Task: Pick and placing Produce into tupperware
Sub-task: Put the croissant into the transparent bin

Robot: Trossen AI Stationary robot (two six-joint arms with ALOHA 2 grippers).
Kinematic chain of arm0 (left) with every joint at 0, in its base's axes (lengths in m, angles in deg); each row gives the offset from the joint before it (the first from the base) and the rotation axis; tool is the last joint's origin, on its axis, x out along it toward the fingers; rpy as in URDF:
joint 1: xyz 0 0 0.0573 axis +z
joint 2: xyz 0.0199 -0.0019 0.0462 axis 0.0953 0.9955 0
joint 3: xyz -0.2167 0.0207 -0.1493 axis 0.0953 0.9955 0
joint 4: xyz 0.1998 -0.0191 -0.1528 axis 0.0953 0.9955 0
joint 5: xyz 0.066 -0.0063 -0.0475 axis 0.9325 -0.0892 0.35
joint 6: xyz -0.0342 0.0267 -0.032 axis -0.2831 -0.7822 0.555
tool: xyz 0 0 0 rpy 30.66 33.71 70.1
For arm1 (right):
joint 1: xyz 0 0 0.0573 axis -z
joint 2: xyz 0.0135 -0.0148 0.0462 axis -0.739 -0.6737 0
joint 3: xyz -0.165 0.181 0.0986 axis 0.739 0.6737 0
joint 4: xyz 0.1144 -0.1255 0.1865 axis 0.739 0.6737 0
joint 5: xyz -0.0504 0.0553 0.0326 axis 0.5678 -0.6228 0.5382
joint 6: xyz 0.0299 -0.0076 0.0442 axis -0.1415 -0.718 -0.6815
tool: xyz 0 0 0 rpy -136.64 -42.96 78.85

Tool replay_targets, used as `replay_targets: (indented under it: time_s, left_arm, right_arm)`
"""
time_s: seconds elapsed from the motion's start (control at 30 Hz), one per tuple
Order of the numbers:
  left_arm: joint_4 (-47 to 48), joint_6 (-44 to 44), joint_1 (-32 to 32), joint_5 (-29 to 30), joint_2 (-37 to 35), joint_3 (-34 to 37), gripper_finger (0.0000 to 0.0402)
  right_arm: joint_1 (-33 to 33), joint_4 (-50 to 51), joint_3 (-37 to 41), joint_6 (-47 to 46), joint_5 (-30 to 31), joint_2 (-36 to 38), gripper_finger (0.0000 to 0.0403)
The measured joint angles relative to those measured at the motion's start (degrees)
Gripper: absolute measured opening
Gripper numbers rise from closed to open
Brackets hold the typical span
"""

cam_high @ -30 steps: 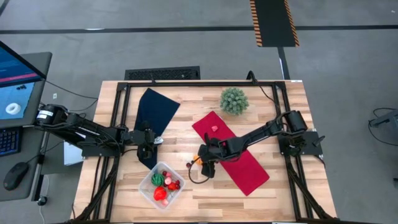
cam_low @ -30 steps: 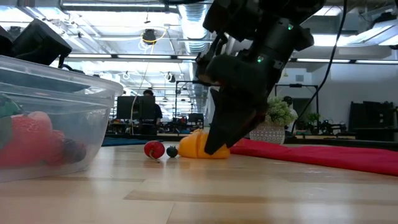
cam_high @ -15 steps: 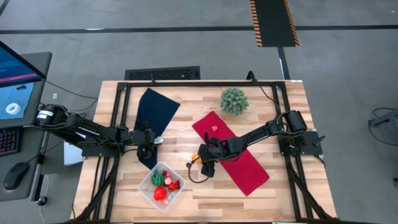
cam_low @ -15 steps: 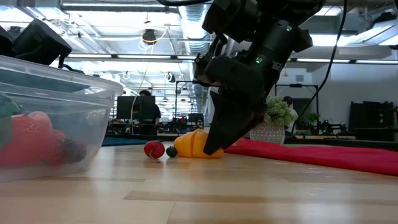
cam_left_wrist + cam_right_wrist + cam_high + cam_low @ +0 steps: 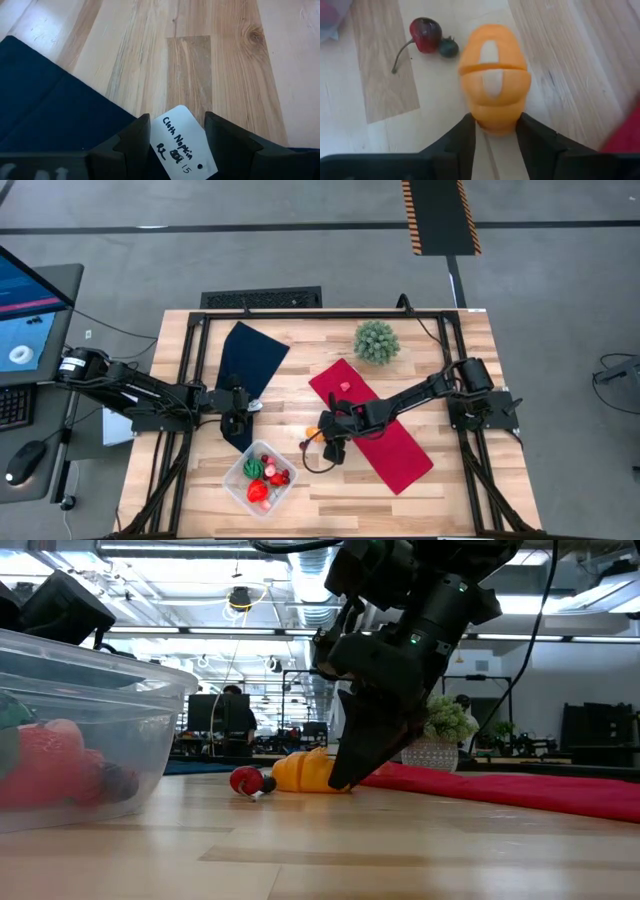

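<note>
Orange plastic, in the form of a small segmented toy fruit (image 5: 494, 80), is gripped at one end between the fingers of the right claw (image 5: 495, 131), low over the pale wooden surface (image 5: 330, 480) just left of the red cloth (image 5: 385, 442). The fruit appears to lie on or just above the boards. Its long axis runs straight out from the claw, the free rounded end pointing away from it, with a small red cherry with a stem (image 5: 424, 35) and a dark berry (image 5: 448, 48) off to its left side.

The clear plastic tupperware box (image 5: 262, 476), already holding several red and green pieces, sits near and to the left of this spot.

Only the tail of the fruit is caught, so it could pivot or slip out during a lift; the visible seam between its two halves suggests it could also split under a squeeze. A drag along the surface would likely knock the cherry and berry away.

The left claw (image 5: 172, 136) rests spread over a dark blue cloth (image 5: 247, 365) and its white label (image 5: 182, 145), grasping nothing.
</note>
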Motion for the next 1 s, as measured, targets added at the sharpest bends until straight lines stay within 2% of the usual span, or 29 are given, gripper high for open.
replay_targets:
  time_s: [0.17,0.3,0.43,0.57,0.77,1.0]
  left_arm:
    - [0.00,0.00,-0.01,0.00,0.00,0.00,0.0181]
    - [0.00,0.00,0.00,0.00,0.00,-0.01,0.0181]
    - [-0.01,0.00,0.00,-0.02,0.00,0.00,0.0181]
    - [0.00,0.00,-0.01,0.00,0.00,0.00,0.0180]
    - [0.00,0.00,0.01,-0.01,0.00,-0.01,0.0180]
    - [0.00,0.00,0.00,0.00,0.00,0.00,0.0180]
  right_arm:
    - [-0.47,1.11,-1.79,1.26,-0.03,-0.28,0.0139]
    - [-1.59,4.43,-4.70,3.53,-2.41,-0.57,0.0122]
    - [-1.70,6.32,-6.80,3.75,-4.28,-0.55,0.0129]
    - [-1.08,9.77,-8.95,4.41,-3.05,-0.51,0.0164]
    - [-0.81,9.89,-11.48,8.36,-3.00,-0.35,0.0247]
    - [-2.90,8.47,-12.49,26.70,-2.47,-0.26,0.0318]
